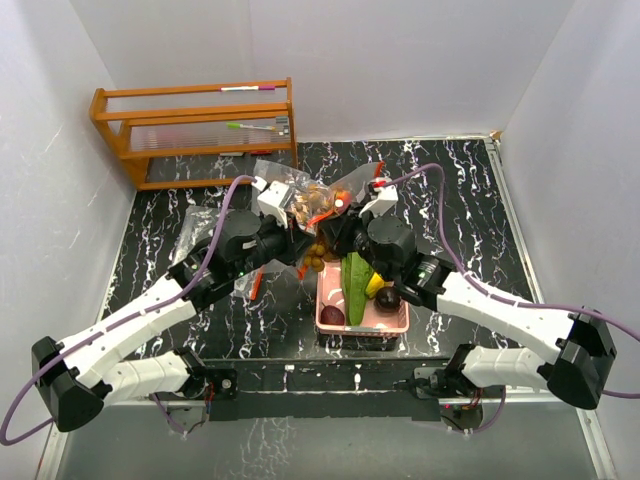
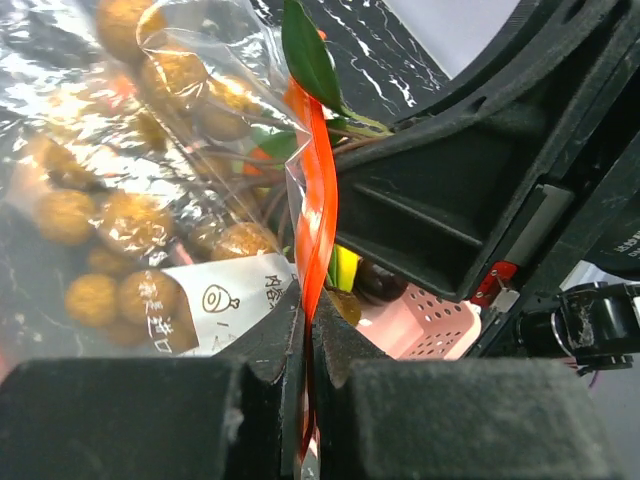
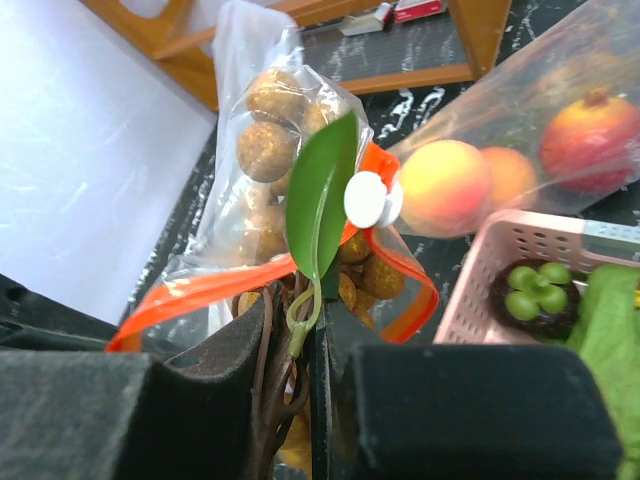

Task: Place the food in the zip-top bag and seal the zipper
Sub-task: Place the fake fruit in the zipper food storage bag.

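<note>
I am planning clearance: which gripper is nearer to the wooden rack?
Left. The left gripper grips the zip-top bag on its side toward the wooden rack; the right gripper grips the longan stems.

Top camera looks down on the bench (image 1: 500,220); both wrist cameras, close behind their fingers (image 2: 130,420), share the bag (image 3: 262,130) ahead

From above, the crumpled zip-top bag (image 1: 300,190) hides the fingertips of both arms, and the right arm (image 1: 470,295) covers a corner of the pink basket (image 1: 325,295). At the left wrist, the longan bunch (image 2: 130,290) blurs behind film, and the left gripper (image 2: 305,350) covers part of the bag's printed label (image 2: 225,300). At the right wrist, the longan stem (image 3: 268,350) vanishes between the pads of the right gripper (image 3: 312,370); the cucumber (image 3: 610,320) is cut off by the frame's edge.
</note>
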